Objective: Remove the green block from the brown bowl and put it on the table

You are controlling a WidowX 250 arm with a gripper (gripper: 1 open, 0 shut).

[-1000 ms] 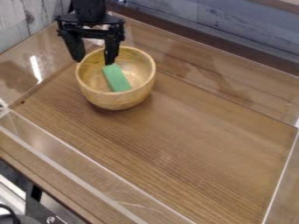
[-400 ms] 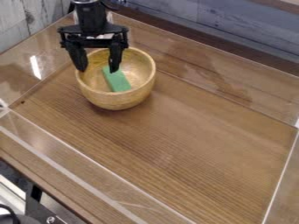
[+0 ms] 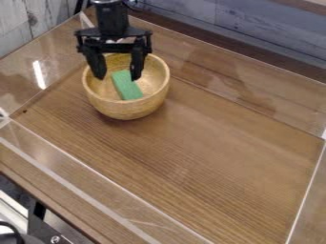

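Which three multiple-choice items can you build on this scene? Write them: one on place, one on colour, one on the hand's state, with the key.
1. Where is the block?
A) On the bare table
B) Inside the bowl
C) Under the bowl

2. What colour is the block?
A) Green
B) Red
C) Yellow

3. How is the hand?
A) Shut on the bowl's rim
B) Shut on the block
C) Open, holding nothing

Key:
1 B: the block lies within the walls of the bowl.
2 A: its visible face is green.
3 C: the fingers of the hand stand spread, with nothing gripped between them.
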